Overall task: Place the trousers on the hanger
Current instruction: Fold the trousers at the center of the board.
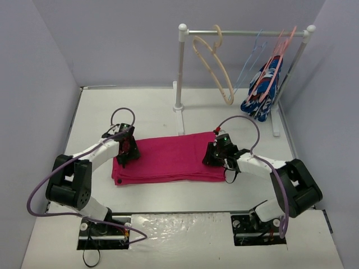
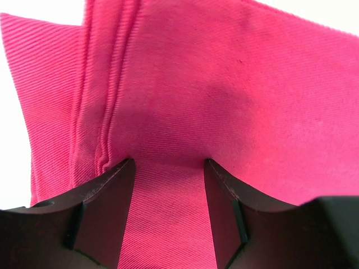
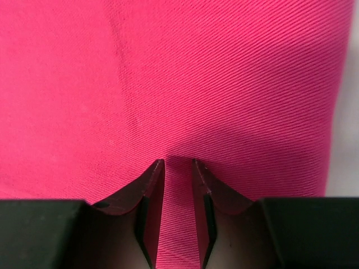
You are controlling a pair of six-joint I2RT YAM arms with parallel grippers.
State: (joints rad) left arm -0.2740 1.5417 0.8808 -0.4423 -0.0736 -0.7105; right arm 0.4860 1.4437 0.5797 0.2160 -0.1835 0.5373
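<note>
The magenta-pink trousers (image 1: pixel 168 159) lie folded in a flat band across the middle of the table. My left gripper (image 1: pixel 126 148) presses down on their left end. In the left wrist view its jaws (image 2: pixel 168 162) stand apart, with a strip of trousers (image 2: pixel 224 84) between the tips and a seam to the left. My right gripper (image 1: pixel 216 152) is down on the right end. In the right wrist view it (image 3: pixel 178 161) has closed to a narrow gap, with the trousers (image 3: pixel 168 73) flat under the tips. The beige wooden hanger (image 1: pixel 216 64) hangs on the rail at the back.
A white rail stand (image 1: pixel 180 67) rises behind the trousers. It also carries a thin blue wire hanger (image 1: pixel 252 56), salmon-pink hangers (image 1: pixel 277 56) and a blue patterned garment (image 1: pixel 261 92). Grey walls close in the table on three sides.
</note>
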